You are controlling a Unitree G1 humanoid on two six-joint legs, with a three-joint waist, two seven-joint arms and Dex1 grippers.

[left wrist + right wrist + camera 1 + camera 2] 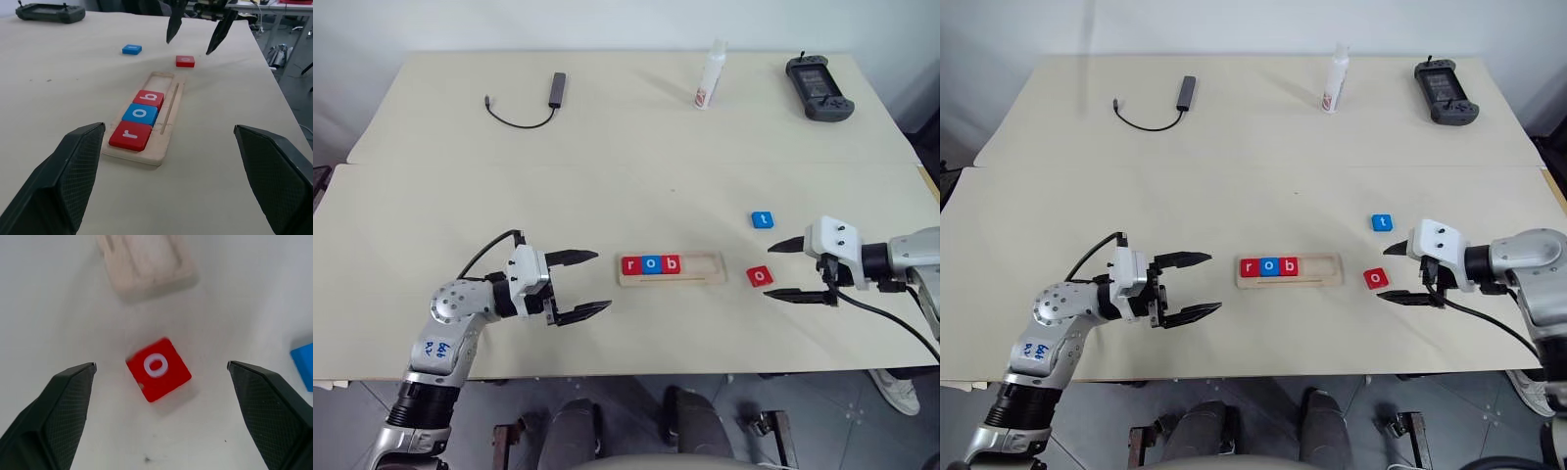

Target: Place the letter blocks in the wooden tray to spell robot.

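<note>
The red o block (760, 276) lies flat on the table just right of the wooden tray (672, 267), straight ahead of the right gripper (787, 270), whose fingers stand wide apart and empty. The left gripper (579, 285), also spread, is farther. Three blocks fill the tray's left; two wait outside, the blue t (762, 219) farther back.

Five letter blocks (651, 263), one wooden tray (703, 270), one cable (524, 110), one bottle (710, 75), one controller (819, 87).
</note>
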